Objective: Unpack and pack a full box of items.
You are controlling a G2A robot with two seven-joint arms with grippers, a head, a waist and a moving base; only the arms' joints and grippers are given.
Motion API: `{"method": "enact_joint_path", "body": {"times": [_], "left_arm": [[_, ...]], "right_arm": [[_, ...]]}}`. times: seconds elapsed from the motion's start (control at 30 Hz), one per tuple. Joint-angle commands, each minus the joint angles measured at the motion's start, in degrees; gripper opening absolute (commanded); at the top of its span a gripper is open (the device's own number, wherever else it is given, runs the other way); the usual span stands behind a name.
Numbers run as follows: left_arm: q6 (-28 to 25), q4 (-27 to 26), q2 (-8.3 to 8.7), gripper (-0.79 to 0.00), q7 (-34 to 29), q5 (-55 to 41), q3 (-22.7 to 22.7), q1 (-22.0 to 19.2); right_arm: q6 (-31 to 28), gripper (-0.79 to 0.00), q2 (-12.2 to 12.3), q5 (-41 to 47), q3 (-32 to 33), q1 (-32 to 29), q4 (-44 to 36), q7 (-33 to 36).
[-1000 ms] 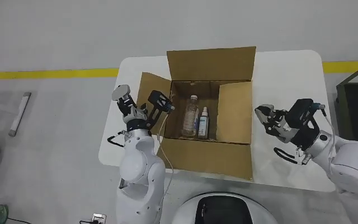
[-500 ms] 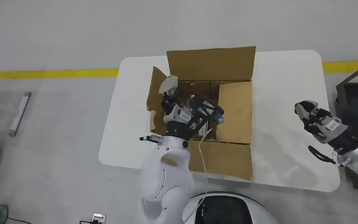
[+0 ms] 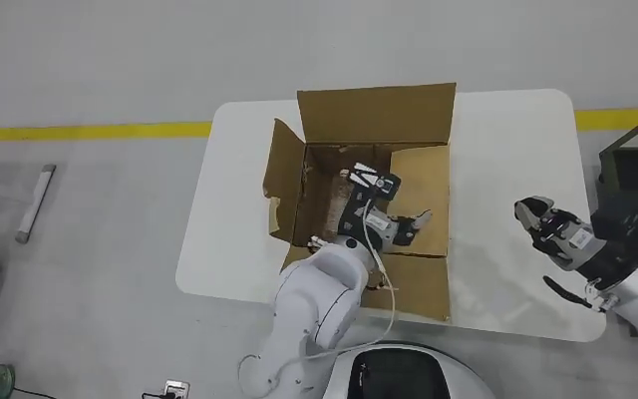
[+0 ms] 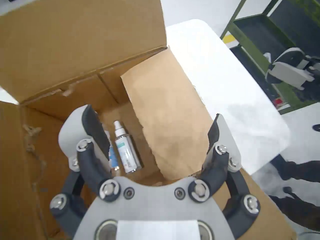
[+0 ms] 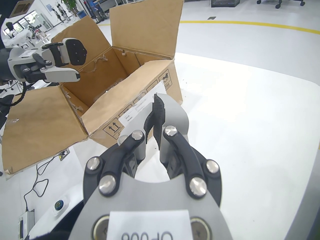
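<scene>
Left wrist view: bottle [image 4: 126, 152], print unclear

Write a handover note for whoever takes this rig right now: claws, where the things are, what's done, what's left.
Left claw: open, empty, above the open cardboard box.
Right claw: shut, empty, over the white table beside the box.
Things: a spray bottle and a second bottle, partly hidden, lie side by side on the box floor.
Done: three flaps opened.
Left: lift out both bottles, then repack.
</scene>
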Motion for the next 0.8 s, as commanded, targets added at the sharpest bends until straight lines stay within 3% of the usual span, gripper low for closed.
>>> {"method": "enact_joint_path", "body": {"times": [0.0,0.3,0.43,0.53,0.77], "left_arm": [[-0.18,-0.02,0.01,0.000,0.08,0.78,0.05,0.04],[0.69,1.66,0.14,0.000,1.98,-1.14,-0.82,1.26],[5.56,5.93,-0.32,0.000,3.93,-13.17,-2.75,1.44],[9.01,9.97,-0.49,0.000,4.66,-17.13,-4.07,0.01],[11.85,15.87,-0.45,0.000,4.38,-28.82,-7.43,-1.14]], "right_arm": [[-0.30,-0.785,0.02,-0.35,-0.21,0.01,-0.12,0.01],[-0.94,-0.785,0.00,-1.61,-1.84,0.18,-0.34,-0.73],[-0.67,-0.785,0.00,-2.31,-3.05,0.65,-0.35,-0.34],[-0.65,-0.785,0.02,-3.31,-4.32,1.30,0.49,0.09],[-0.20,-0.785,-0.17,-5.23,-9.09,2.97,4.13,-0.54]]}}
